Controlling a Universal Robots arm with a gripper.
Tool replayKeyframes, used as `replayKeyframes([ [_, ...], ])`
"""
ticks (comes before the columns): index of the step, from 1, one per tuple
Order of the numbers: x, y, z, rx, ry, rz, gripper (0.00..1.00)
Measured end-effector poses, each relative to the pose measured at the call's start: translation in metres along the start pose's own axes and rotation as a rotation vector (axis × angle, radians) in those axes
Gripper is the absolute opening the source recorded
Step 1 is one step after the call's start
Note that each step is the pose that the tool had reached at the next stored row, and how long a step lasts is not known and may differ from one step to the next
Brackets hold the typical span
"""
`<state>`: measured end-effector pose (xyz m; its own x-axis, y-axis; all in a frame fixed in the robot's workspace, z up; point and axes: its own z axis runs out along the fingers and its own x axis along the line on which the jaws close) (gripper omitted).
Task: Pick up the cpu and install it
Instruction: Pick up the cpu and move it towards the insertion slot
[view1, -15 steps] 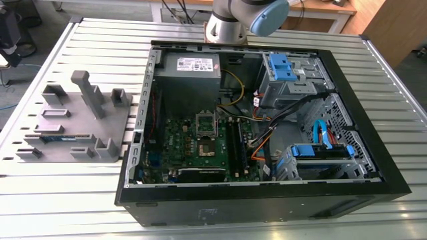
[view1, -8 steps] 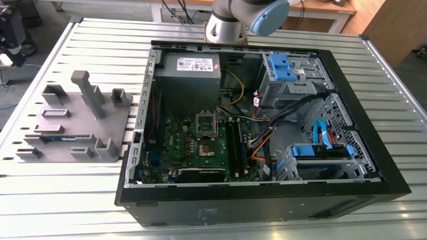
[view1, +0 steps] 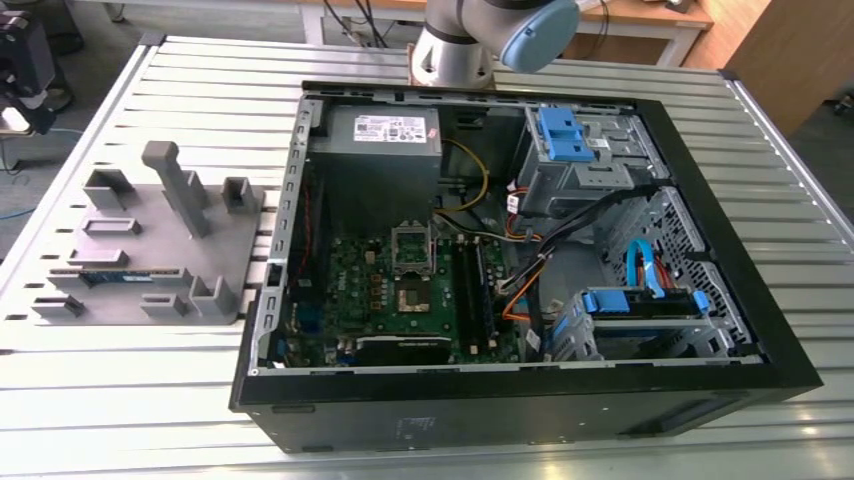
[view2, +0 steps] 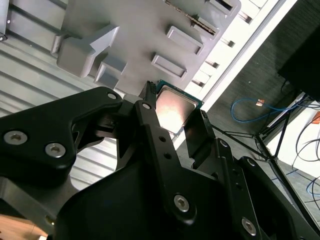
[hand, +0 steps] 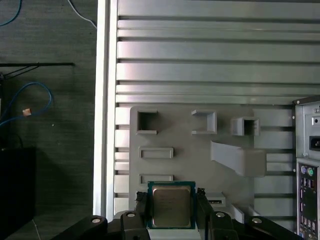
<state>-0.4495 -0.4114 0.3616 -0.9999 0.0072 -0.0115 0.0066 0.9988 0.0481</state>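
First wrist view showed the gripper (hand: 171, 212) closed narrowly on the cpu (hand: 171, 204), with a black finger (hand: 141, 206) against each of two opposite edges and the silver lid facing the camera. The chip was held clear of the grey fixture tray (hand: 200, 150), which lay on the slatted aluminium table (hand: 200, 50) beside the open computer case (hand: 307, 165). In the second wrist view the cpu (view2: 172, 107) sat pinched between the same two fingers, with the tray (view2: 145, 30) beyond it. In the exterior view the motherboard (view1: 360, 290) lay flat inside the case (view1: 534, 400), its cpu socket (view1: 411, 262) well apart from the tray (view1: 147, 250). As I judged it, the pick was done and the carry was in hand. Seating would call for a level chip, squared to the socket and lowered without force. Whether the socket's latch stood open, I could not tell.
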Motion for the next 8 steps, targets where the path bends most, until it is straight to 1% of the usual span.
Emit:
replayKeyframes([
  [4,-0.0005,0.0000,-0.0001,-0.0001,0.0001,0.000,0.47],
  [8,-0.0007,0.0001,-0.0027,-0.0014,0.0000,0.000,0.47],
])
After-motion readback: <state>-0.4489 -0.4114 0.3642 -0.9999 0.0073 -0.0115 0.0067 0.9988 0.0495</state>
